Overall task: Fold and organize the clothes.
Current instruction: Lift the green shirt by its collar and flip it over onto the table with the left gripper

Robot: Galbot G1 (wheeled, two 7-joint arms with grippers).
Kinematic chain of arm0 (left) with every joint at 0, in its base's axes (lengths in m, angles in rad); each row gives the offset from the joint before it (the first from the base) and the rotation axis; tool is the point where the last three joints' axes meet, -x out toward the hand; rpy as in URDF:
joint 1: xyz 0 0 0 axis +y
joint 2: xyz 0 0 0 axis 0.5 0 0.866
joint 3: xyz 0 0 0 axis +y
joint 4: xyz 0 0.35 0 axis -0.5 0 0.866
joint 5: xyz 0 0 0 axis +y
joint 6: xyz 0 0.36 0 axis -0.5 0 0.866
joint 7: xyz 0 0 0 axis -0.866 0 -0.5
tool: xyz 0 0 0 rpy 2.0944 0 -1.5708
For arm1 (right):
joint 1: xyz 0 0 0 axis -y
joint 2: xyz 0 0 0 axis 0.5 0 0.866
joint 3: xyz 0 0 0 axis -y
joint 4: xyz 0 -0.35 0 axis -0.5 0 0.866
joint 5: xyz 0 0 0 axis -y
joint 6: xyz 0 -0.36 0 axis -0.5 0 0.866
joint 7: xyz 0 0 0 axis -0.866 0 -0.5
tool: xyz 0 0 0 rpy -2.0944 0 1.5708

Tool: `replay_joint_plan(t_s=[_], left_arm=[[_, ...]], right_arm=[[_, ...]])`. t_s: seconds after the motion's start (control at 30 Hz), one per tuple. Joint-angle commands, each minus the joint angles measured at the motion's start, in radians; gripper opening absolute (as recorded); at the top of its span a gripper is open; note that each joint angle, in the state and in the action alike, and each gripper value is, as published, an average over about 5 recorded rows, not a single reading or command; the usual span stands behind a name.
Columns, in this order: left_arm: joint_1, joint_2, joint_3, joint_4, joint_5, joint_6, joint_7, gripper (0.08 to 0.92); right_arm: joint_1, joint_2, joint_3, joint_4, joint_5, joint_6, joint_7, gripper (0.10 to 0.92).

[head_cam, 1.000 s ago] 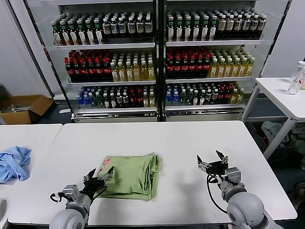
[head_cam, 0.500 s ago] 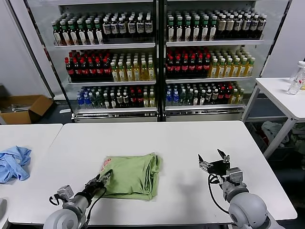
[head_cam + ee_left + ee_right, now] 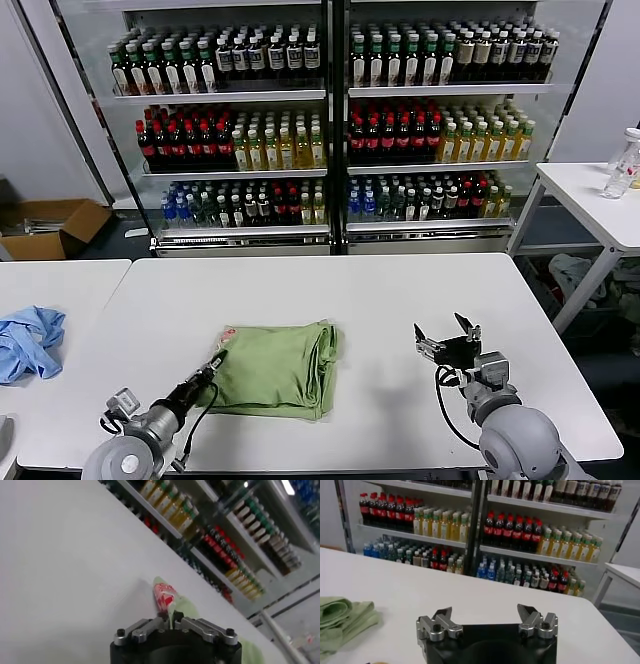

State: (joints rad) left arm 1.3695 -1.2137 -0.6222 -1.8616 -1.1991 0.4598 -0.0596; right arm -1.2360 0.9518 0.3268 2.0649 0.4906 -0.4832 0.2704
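Observation:
A pale green shirt [image 3: 277,367] lies folded on the white table [image 3: 380,300], with a red-and-white checkered print at its far-left corner [image 3: 222,340]. My left gripper [image 3: 214,362] is shut on that corner's edge; in the left wrist view [image 3: 170,619] a thin fold of green cloth [image 3: 186,607] stands between the closed jaws, with the print [image 3: 164,594] just beyond. My right gripper [image 3: 447,338] is open and empty above the table to the shirt's right; the right wrist view [image 3: 487,616] shows the shirt's folded edge [image 3: 342,619] far off to the side.
A blue garment [image 3: 28,340] lies crumpled on the adjoining table at the left. Drink coolers full of bottles [image 3: 330,120] stand behind the table. A cardboard box [image 3: 50,228] sits on the floor at the left, and a side table [image 3: 595,200] with a bottle stands at the right.
My left gripper has closed on the shirt's far-left corner and has turned. The corner's print now shows less. The right arm has barely moved.

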Motion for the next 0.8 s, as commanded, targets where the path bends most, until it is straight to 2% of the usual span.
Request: replay_joint_plan(t_s=[0.03, 0.3, 0.43, 0.57, 0.67, 0.8], left_arm=[[0.009, 0.037, -0.264, -0.015, -0.256, 0.011, -0.019, 0.107], [0.021, 0.27, -0.581, -0.015, -0.365, 0.029, -0.092, 0.107], [0.031, 0.317, -0.616, -0.076, -0.364, 0.029, -0.112, 0.107], [0.04, 0.269, -0.48, -0.215, -0.228, 0.012, -0.111, 0.107], [0.034, 0.188, -0.308, -0.285, -0.041, -0.012, -0.096, 0.107], [-0.01, 0.064, -0.064, -0.312, 0.164, -0.029, -0.106, 0.107]], right_arm=[[0.007, 0.003, 0.002, -0.001, 0.007, 0.004, 0.003, 0.823], [0.018, 0.021, 0.002, -0.009, 0.014, 0.019, 0.007, 0.823], [0.014, 0.024, 0.001, -0.002, 0.015, 0.022, 0.007, 0.823], [0.014, 0.023, 0.0, 0.0, 0.014, 0.022, 0.008, 0.823], [0.012, 0.021, 0.001, 0.006, 0.014, 0.021, 0.009, 0.823], [-0.001, 0.016, 0.003, 0.017, 0.009, 0.021, 0.01, 0.823]])
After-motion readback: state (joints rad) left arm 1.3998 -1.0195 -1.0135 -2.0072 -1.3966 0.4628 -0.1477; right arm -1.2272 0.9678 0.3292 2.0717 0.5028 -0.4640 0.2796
